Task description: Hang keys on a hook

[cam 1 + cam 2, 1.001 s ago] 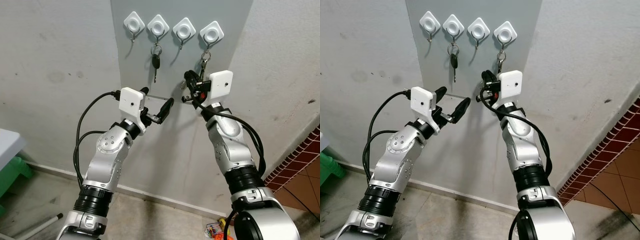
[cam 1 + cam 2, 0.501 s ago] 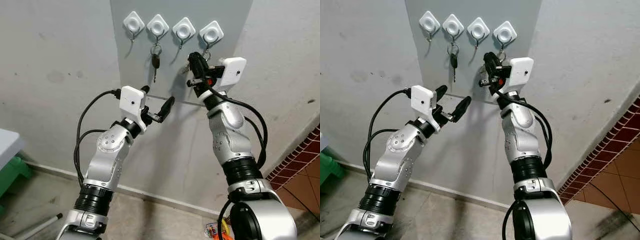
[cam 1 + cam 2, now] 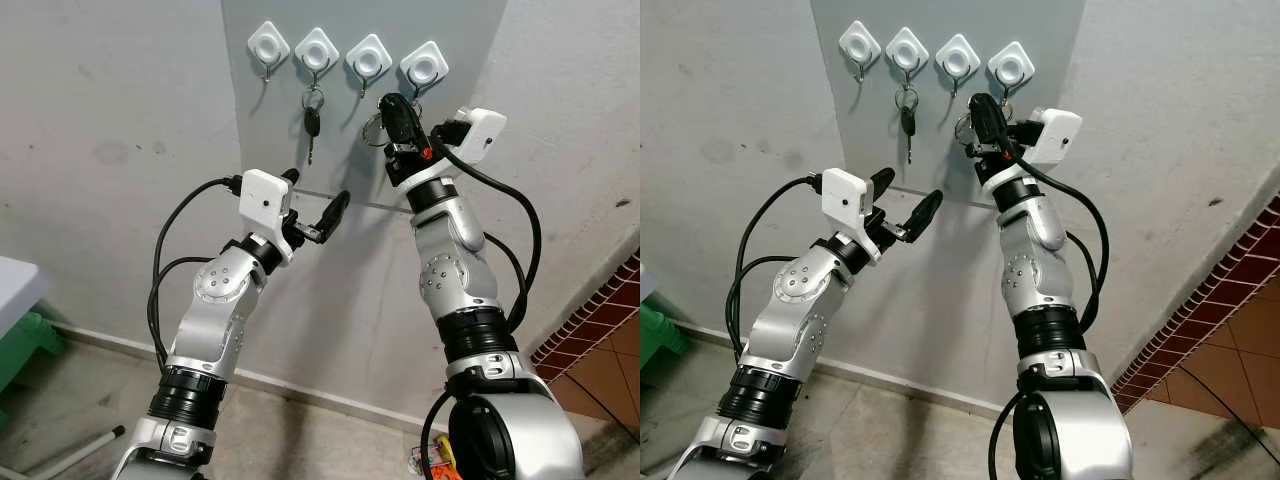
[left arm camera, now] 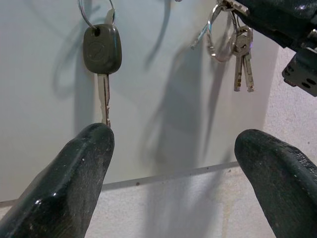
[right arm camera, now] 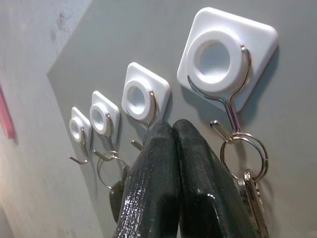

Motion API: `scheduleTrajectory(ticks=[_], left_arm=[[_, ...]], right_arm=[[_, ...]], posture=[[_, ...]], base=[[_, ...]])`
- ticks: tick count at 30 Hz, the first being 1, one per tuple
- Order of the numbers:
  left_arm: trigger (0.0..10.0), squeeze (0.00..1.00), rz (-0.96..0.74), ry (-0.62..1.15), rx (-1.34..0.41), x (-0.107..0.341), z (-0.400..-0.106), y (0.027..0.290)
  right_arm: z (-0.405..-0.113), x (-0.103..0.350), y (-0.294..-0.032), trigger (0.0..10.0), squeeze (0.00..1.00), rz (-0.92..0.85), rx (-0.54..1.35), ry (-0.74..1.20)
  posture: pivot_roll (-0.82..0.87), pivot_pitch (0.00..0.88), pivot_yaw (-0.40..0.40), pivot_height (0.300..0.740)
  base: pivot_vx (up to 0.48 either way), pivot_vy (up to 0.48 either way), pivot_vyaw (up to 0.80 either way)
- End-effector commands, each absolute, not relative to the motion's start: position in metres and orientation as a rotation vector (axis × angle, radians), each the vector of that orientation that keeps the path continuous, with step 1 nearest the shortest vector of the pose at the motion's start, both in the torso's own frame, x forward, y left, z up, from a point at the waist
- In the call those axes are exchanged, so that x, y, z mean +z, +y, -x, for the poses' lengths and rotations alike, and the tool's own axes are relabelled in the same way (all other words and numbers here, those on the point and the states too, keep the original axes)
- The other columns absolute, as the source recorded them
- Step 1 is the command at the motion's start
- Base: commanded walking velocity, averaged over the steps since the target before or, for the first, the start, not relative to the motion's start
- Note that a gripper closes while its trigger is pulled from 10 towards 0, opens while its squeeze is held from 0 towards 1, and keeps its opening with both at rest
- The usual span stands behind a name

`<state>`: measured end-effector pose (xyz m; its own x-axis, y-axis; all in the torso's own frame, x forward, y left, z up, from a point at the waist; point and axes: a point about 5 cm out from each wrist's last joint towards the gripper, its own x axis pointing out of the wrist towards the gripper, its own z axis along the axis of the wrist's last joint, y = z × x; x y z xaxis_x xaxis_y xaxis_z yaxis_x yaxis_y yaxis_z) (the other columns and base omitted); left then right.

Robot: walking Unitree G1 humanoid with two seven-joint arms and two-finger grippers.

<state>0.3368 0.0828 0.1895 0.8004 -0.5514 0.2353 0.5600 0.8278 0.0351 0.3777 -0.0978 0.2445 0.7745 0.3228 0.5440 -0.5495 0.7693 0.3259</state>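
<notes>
Four white hooks sit in a row on a grey wall panel (image 3: 440, 30). A black-headed car key (image 3: 311, 123) hangs from the second hook (image 3: 316, 49). The third hook (image 3: 368, 57) is bare. A ring with keys (image 5: 245, 168) hangs on the fourth hook (image 5: 223, 59). My right gripper (image 3: 388, 103) is raised just under the third and fourth hooks, fingers pressed together, with a key ring (image 3: 372, 127) and silver keys (image 4: 241, 64) dangling beside them. My left gripper (image 3: 318, 195) stands open lower down, below the car key, holding nothing.
The wall rises straight ahead, close to both arms. A green stool (image 3: 22, 345) under a white surface stands at the far left. A white pole (image 3: 70, 455) and a coloured packet (image 3: 430, 462) lie on the floor. Red tiling (image 3: 600, 330) shows at the right.
My right gripper has risen from below the fourth hook to just under the third and fourth hooks, and its wrist has turned. The left arm has stayed put.
</notes>
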Motion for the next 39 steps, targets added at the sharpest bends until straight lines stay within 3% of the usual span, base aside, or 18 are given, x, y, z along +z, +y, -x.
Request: scheduleTrajectory(ticks=[1, 22, 39], left_arm=[[10.0, 0.00, 0.016, -0.258, -0.604, 0.195, -0.338, 0.081], [10.0, 0.00, 0.018, -0.260, -0.605, 0.194, -0.337, 0.079], [10.0, 0.00, 0.020, -0.260, -0.598, 0.194, -0.337, 0.080]], right_arm=[[-0.378, 0.253, -0.095, 10.0, 0.00, -0.511, 0.520, -0.504], [-0.377, 0.263, -0.087, 10.0, 0.00, -0.803, 0.622, -0.503], [-0.376, 0.280, -0.087, 10.0, 0.00, -0.878, 0.669, -0.551]], posture=[[-0.04, 0.000, -0.019, 0.740], [-0.03, 0.000, -0.026, 0.740], [-0.02, 0.000, -0.029, 0.740]], base=[[0.000, 0.000, 0.00], [0.000, 0.000, 0.00], [0.000, 0.000, 0.00]])
